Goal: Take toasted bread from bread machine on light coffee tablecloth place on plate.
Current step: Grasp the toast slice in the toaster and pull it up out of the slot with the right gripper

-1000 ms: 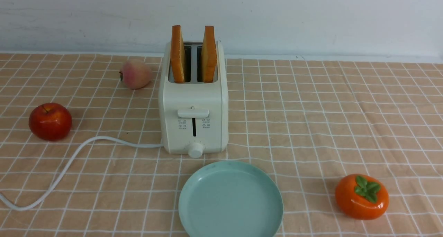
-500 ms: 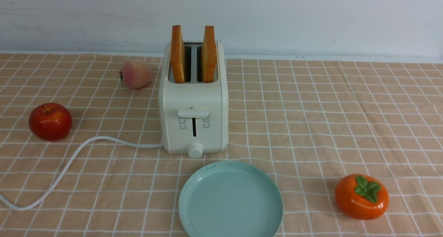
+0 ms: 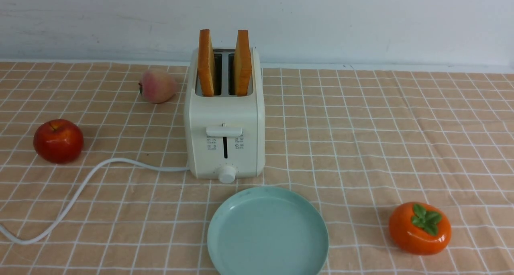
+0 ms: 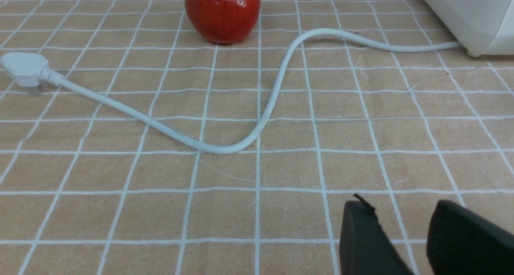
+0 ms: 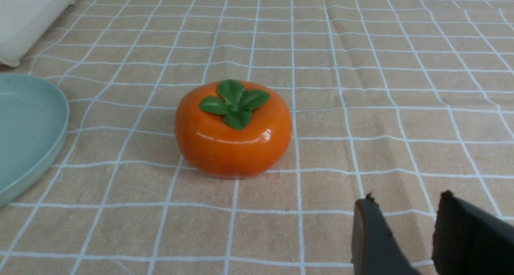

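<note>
Toast point(image 3: 206, 66): 2 sq. slices, both upright in toaster point(image 3: 225, 114), 1 per slot, tops well out; tan faces, darker orange-brown crusts.
Toaster: white, 2-slot, twd back edge of cloth point(image 3: 361, 146), L of ctr in front view; lever point(image 3: 224, 131) up at top of its slit, knob point(image 3: 227, 174) low on front.
Plate: pale green, round, raised rim point(image 3: 213, 227); flat on cloth just in front of toaster, a bit to its R; near side cut off in front view; bare.
Cord point(image 3: 120, 160): white, out of toaster's L side, S-bend over cloth twd L; plug point(image 4: 25, 69) on cloth at far end, seen in L wrist view.
Peach point(image 3: 157, 86): pink/pale, on cloth nr back edge, L of toaster, apart from it.
Apple point(image 3: 58, 141): red, short stem, on cloth well L of toaster, nearer than peach, beyond cord's bend.
Persimmon point(image 3: 420, 228): orange w/ green leaves, on cloth R of plate, well apart from it.
Cloth: lt tan, white grid, faint creases on R; back edge runs along wall point(image 3: 385, 26).
L gripper point(image 4: 401, 210): over cloth, fingers moderately apart, cloth visible thru gap, nothing held.
R gripper point(image 5: 405, 202): same, gap betw. tips, nothing held; persimmon in its wrist view, not touched.
Vs. last frames: no visible shift; toast, plate, fruit & cord all as they were.
</note>
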